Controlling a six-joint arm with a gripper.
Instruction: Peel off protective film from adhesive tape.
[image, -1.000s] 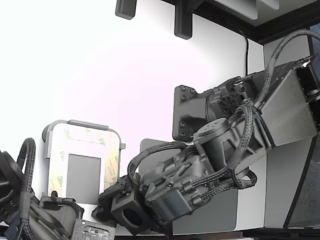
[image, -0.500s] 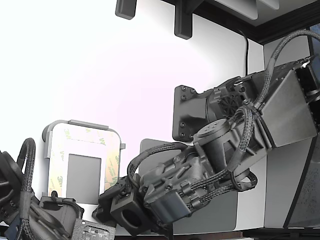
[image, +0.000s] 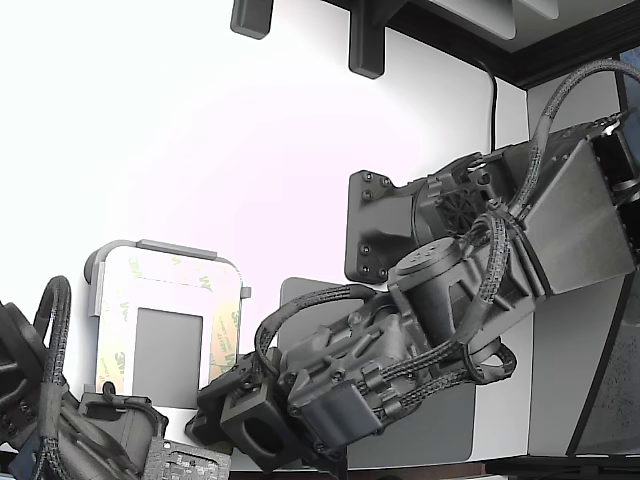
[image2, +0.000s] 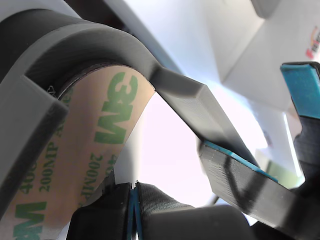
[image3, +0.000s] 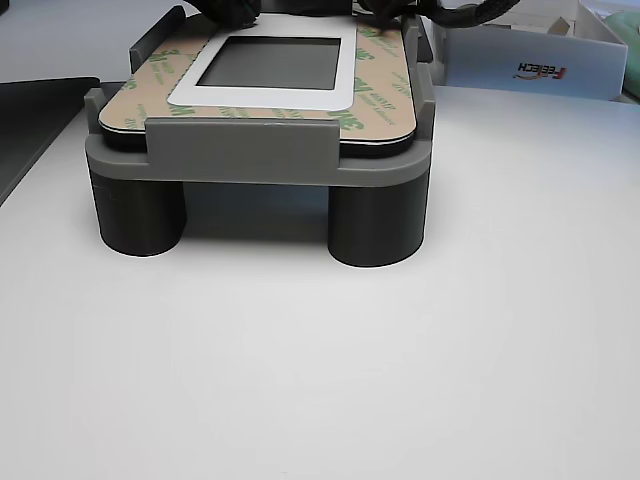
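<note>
Now, in the wrist view we see the cream 3M-printed protective film (image2: 95, 150) lying flat in the grey rounded tray (image2: 75, 40), beside the clenched black gripper (image2: 134, 200) pads. The exterior view hides those pads behind the arm; the other view shows the liner-framed dark square (image3: 275, 62) raised on the white worktop (image3: 320, 360).

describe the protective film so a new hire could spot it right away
On the white table stands a grey fixture on round legs, holding a flat panel. The protective film is the cream strip border on that panel, framing a dark grey square. Only it carries pale green 3M logos.
</note>
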